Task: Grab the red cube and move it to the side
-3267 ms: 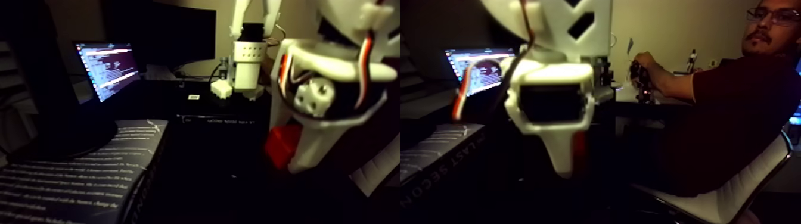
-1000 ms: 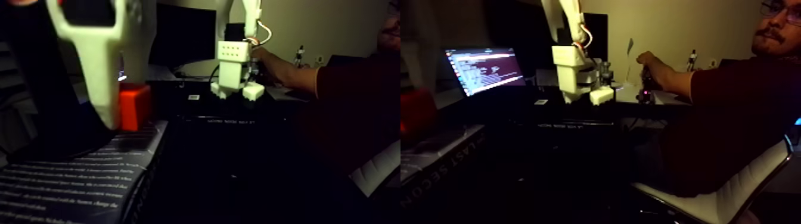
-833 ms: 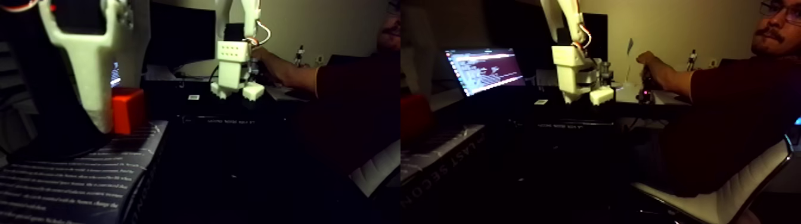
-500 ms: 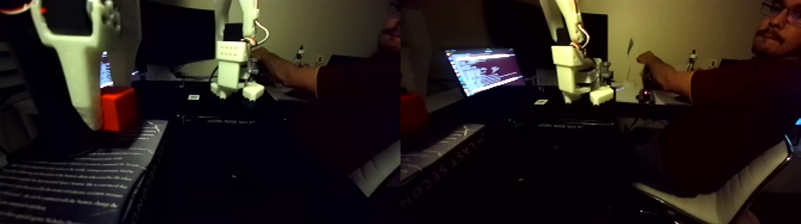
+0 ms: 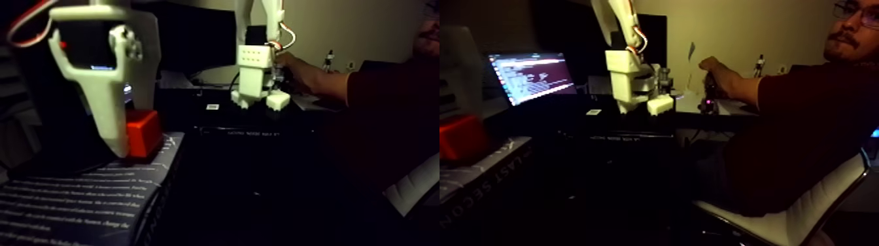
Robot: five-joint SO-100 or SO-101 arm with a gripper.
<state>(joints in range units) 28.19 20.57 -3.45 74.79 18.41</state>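
Note:
In the left half of the fixed view, my white gripper (image 5: 133, 141) hangs close to the camera at the far left. The red cube (image 5: 145, 133) sits between its fingers, with one long white finger (image 5: 111, 111) in front of it and the other behind. The jaws look shut on the cube. The cube's underside is at or just above the far corner of a dark book (image 5: 85, 190). In the right half, the same red cube (image 5: 461, 137) shows at the left edge under the dim gripper body.
The arm's white base and lower links (image 5: 258, 72) stand on a dark table behind. A lit laptop screen (image 5: 533, 75) is at the back. A person (image 5: 804, 111) sits on a white chair (image 5: 804, 209) at the right, hand on a controller (image 5: 706, 85).
The gripper carried the red cube from the middle over to the left. In the last half second it came down and slightly right, bringing the cube onto the book's corner.

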